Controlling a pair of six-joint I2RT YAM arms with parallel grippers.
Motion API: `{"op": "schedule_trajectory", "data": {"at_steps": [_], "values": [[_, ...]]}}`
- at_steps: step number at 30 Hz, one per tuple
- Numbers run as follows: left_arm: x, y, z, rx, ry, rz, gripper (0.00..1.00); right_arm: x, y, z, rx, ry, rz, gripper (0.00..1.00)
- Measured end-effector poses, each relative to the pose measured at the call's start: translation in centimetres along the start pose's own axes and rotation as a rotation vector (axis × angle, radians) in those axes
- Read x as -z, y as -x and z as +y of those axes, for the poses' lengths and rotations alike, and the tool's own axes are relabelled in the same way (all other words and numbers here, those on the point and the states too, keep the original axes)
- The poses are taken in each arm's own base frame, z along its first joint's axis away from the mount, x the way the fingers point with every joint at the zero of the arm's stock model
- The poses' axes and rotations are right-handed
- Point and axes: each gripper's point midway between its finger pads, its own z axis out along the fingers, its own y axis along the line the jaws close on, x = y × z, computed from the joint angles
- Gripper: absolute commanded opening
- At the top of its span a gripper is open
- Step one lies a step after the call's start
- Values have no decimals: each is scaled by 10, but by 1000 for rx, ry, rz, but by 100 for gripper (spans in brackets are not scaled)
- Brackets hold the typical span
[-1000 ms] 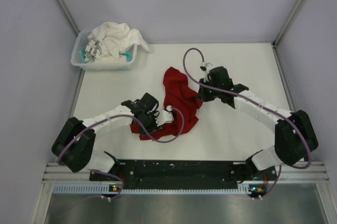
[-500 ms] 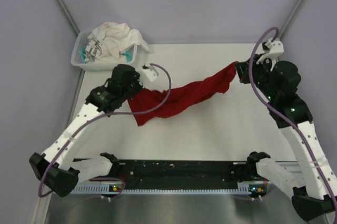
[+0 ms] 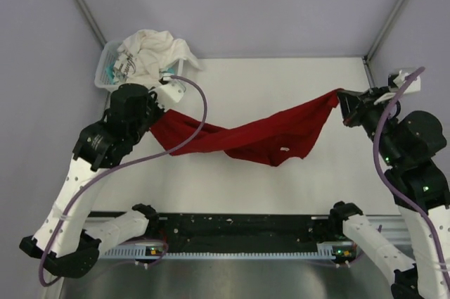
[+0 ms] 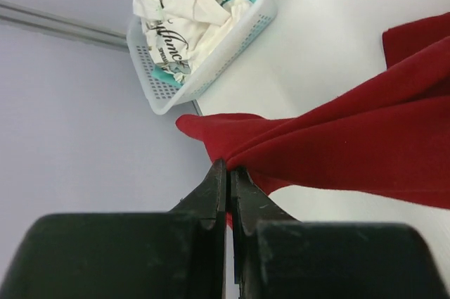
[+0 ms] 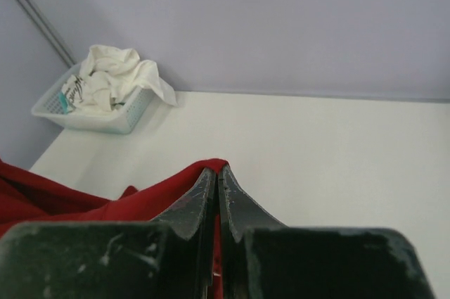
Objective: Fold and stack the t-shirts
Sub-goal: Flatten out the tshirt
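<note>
The deep red t-shirt (image 3: 260, 134) hangs stretched in the air between my two grippers, sagging in the middle above the table. My left gripper (image 3: 156, 105) is shut on its left end, seen in the left wrist view (image 4: 228, 167) with red cloth (image 4: 351, 144) running off to the right. My right gripper (image 3: 342, 102) is shut on its right end, and the right wrist view (image 5: 217, 170) shows the red cloth (image 5: 105, 204) pinched at the tips. The white t-shirt (image 3: 155, 51) lies crumpled in the basket at the back left.
The small white slatted basket (image 3: 105, 77) stands at the table's back left corner, close to my left gripper; it also shows in the left wrist view (image 4: 232, 39) and the right wrist view (image 5: 70, 116). Grey walls close in the sides and back.
Both arms have risen and moved apart, lifting the red t-shirt off the table and stretching it from a crumpled heap into a long hanging band.
</note>
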Motion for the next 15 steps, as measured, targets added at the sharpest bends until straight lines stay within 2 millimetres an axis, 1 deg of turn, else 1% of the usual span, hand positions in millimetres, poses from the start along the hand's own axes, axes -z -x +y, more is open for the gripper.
{"op": "schedule_trajectory", "data": {"at_steps": [2, 3, 4, 5, 6, 7, 9, 10, 11, 12, 13, 14, 15], "values": [[-10, -3, -6, -18, -10, 19, 0, -6, -13, -7, 6, -28, 34, 0], [-20, -6, -11, -29, -18, 33, 0, -12, -22, -11, 11, -44, 61, 0], [-32, -9, -17, -40, -27, 50, 1, -20, -33, -15, 17, -60, 92, 0], [-46, -14, -23, -52, -40, 74, 4, -29, -43, -20, 24, -77, 125, 0], [-62, -19, -29, -58, -54, 105, 5, -39, -56, -25, 33, -97, 163, 0], [-77, -22, -32, -61, -64, 133, 17, -52, -70, -32, 40, -120, 209, 0], [-125, -29, -38, -53, -84, 214, 47, -74, -99, -45, 46, -158, 295, 0], [-150, -32, -41, -49, -90, 250, 58, -88, -117, -55, 47, -180, 350, 0], [-175, -35, -44, -51, -95, 278, 81, -97, -131, -62, 46, -197, 387, 0], [-200, -38, -49, -49, -100, 305, 89, -105, -148, -71, 43, -217, 435, 0], [-221, -43, -55, -50, -107, 329, 94, -110, -163, -77, 39, -231, 477, 0], [-236, -49, -63, -51, -119, 348, 94, -114, -175, -82, 36, -240, 511, 0], [-244, -52, -70, -53, -131, 357, 95, -116, -186, -85, 33, -244, 541, 0]]}}
